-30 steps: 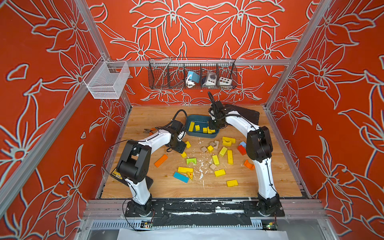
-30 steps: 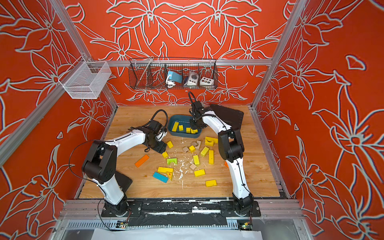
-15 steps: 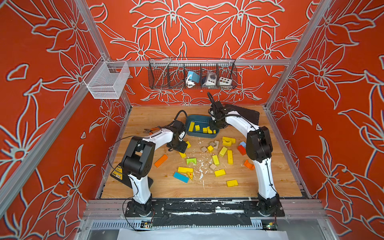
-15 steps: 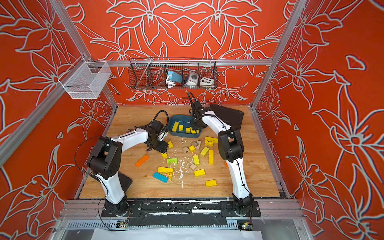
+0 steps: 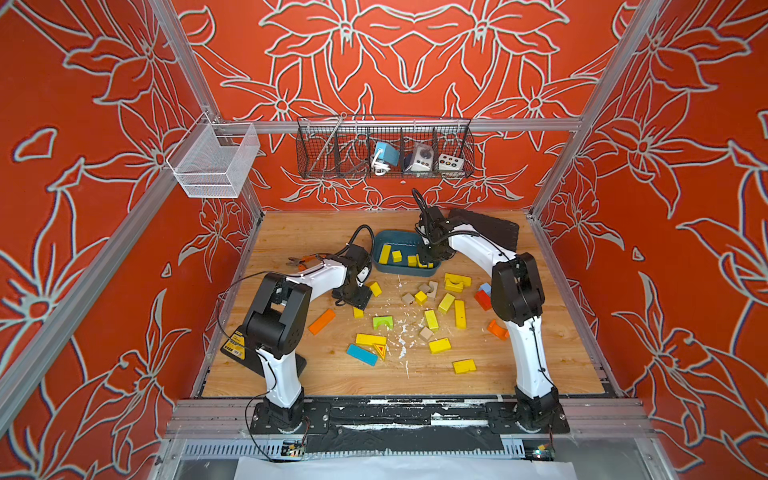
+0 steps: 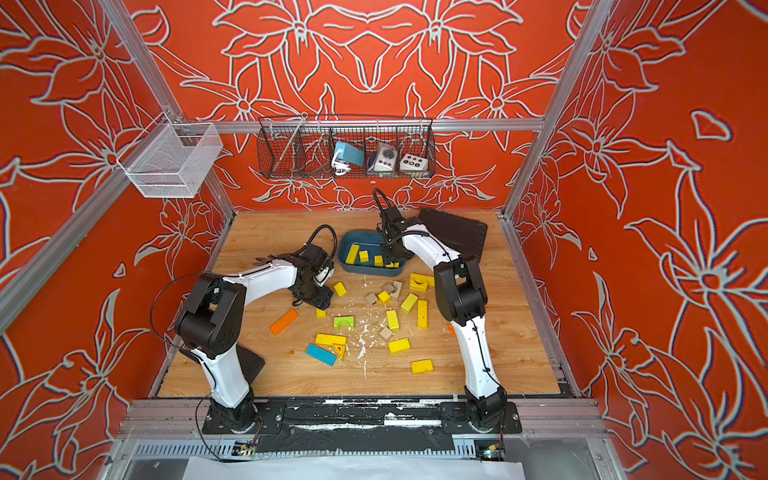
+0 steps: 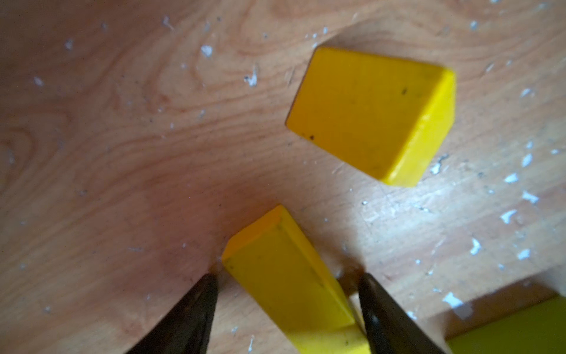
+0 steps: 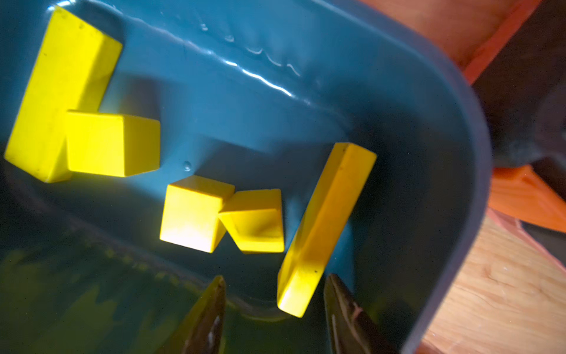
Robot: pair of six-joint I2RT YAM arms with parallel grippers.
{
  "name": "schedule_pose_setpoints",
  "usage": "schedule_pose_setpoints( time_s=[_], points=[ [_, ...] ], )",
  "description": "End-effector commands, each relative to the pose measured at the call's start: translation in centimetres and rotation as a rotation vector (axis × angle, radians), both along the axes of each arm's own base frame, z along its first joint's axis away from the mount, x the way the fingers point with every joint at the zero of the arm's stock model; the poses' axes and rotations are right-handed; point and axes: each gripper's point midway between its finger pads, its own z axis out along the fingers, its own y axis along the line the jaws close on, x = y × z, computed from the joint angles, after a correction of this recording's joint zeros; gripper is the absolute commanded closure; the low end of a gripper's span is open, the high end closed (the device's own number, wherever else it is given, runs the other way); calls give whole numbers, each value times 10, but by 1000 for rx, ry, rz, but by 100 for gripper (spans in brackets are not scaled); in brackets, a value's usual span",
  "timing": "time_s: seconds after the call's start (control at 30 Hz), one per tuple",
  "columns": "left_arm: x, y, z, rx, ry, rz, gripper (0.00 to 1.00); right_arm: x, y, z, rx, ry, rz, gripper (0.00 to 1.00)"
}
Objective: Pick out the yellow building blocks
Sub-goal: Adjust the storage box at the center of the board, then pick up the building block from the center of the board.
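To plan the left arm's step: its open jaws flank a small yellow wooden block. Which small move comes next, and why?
Probably close the left gripper on the small yellow wooden block: its fingers stand either side, not yet gripping it.

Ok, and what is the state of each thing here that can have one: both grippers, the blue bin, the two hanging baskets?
Blue bin, upright, five yellow blocks inside.
Left gripper, open, jaws either side of a yellow bar lying on the table.
Right gripper, open, above the bin.
Black wire basket, hanging, small devices inside.
White mesh basket, hanging, nothing visible inside.
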Motion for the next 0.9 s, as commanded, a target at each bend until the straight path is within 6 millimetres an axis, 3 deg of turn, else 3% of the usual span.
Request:
schedule_pose_setpoints(
  time_s=[0.0, 0.2, 0.47, 0.73, 0.87],
  points=[
    [-7, 6, -3, 33, 15, -14, 31, -6, -14, 35, -33, -60, -14, 45],
    [-12, 12, -1, 63, 7, -25, 42, -13, -16, 64, -4, -111, -16, 43],
    [-16, 17, 7, 74, -16, -21, 65, -31, -26, 96, 29, -166, -35, 42],
    [-17, 19, 17, 78, -39, -31, 80, -64, -47, 98, 20, -169, -67, 41],
    [-13, 14, 34, 53, -73, -52, 81, -87, -58, 92, 18, -154, -87, 41]
  ],
)
